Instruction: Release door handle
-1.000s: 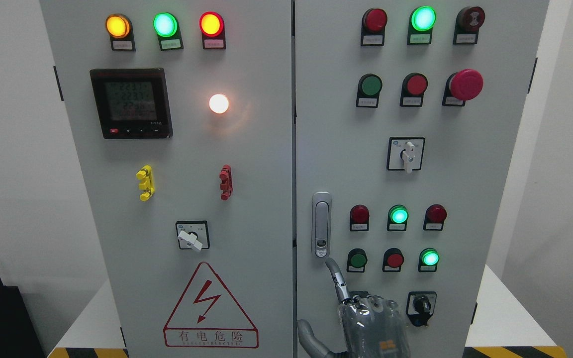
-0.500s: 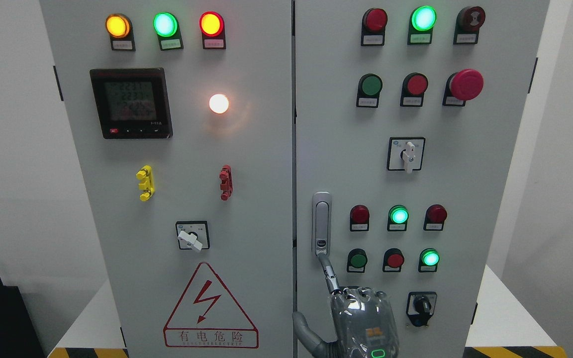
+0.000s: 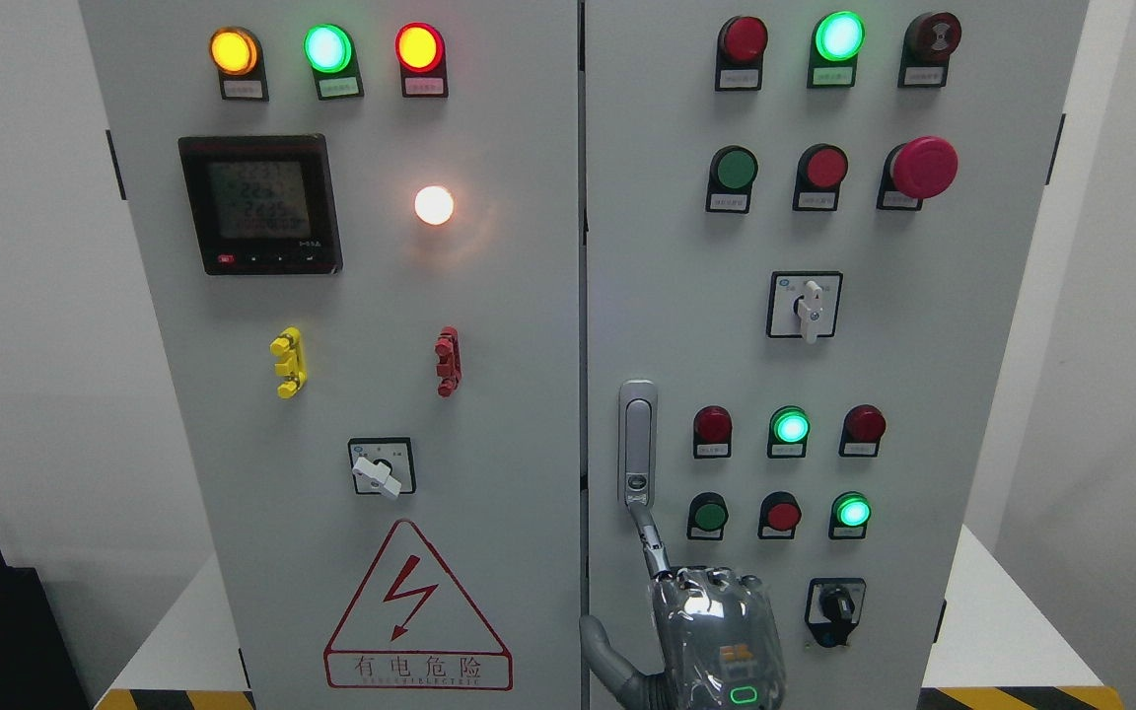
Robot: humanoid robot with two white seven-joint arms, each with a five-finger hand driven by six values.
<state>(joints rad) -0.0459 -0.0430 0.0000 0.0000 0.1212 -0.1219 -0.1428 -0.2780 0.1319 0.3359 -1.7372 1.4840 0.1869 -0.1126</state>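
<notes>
Where the triangle sign (image 3: 417, 606) reads "有电危险", one hand (image 3: 716, 631) fingertip touches the door handle (image 3: 637, 444).

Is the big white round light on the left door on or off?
On. The white lamp glows bright and throws a soft glow on the grey left door.

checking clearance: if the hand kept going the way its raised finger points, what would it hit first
The hand has one finger raised, pointing up and slightly left. First in that line is the lower end of the door handle; the tip looks at or touching it already, though depth is unclear.
</notes>
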